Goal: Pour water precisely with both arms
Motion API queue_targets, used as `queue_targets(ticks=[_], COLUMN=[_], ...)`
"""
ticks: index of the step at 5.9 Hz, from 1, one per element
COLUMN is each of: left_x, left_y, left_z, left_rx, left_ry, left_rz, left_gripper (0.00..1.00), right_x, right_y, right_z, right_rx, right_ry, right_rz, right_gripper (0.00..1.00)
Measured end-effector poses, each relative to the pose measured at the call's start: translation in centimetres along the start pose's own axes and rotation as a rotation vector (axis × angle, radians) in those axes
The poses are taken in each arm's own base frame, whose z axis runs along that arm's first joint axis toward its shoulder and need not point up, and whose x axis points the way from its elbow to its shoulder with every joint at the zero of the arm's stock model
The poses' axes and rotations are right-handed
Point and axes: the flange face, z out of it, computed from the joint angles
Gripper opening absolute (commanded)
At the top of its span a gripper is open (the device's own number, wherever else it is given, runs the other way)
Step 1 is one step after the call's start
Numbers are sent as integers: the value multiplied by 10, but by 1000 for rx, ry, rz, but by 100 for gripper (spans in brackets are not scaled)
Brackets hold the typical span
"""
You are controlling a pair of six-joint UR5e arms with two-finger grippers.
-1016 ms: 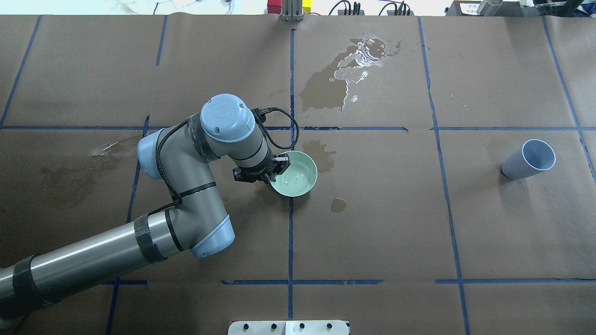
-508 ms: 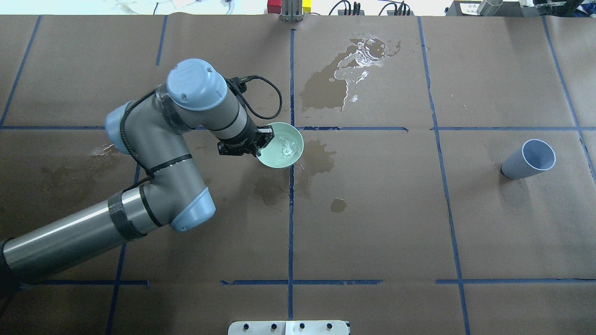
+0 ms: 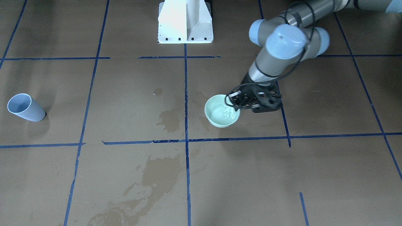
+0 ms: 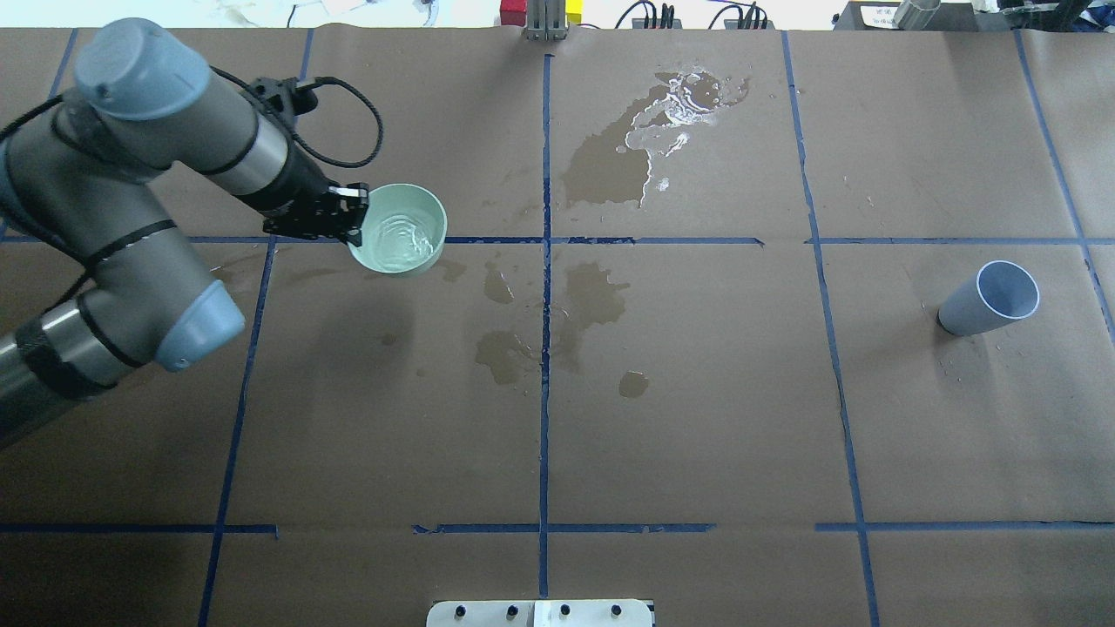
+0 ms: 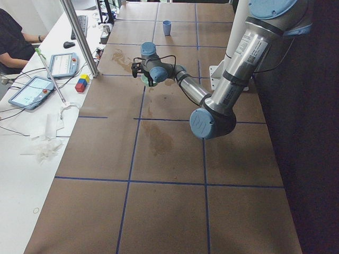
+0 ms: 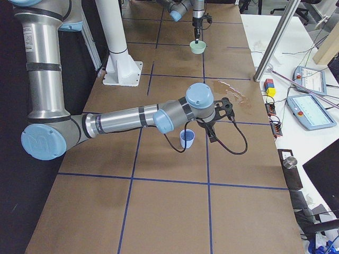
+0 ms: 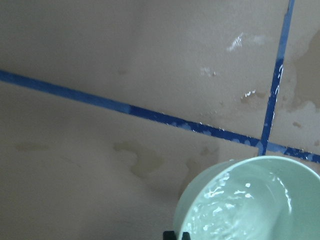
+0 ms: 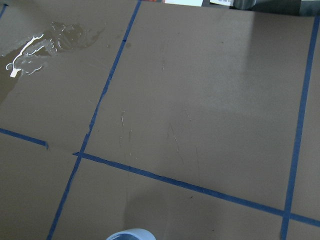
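Overhead exterior view is showing the left gripper pinching the rim of a round, glossy pale-green bowl, where clear water is rippling above the matte brown paper table gridded with blue tape. The right gripper is hovering beside the tapered blue cup; it is wide open.

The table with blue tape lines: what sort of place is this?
Probably a robotics lab: jointed left arm, its jaws holding a bowl of water, and right arm over a paper-covered table gridded with blue tape, plus a side bench with tablets.
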Motion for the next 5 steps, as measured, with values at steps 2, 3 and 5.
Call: queue_targets(ticks=[2,3,5], left_x=[-146,-206,-305], left_y=[-2,6,25], left_z=[-18,-26,-28], left_rx=[-44,-68,-119], left_ry=[-27,-47,-92], left_rz=[118,153,216], left_gripper=[0,0,0], right_x=[-4,-5,-7], right_y=[-2,-3,-7], right_z=[7,10,15], right_rx=[-35,-37,-50], right_ry=[22,45,81], right_rz=[29,27,33], right_gripper=[100,100,100])
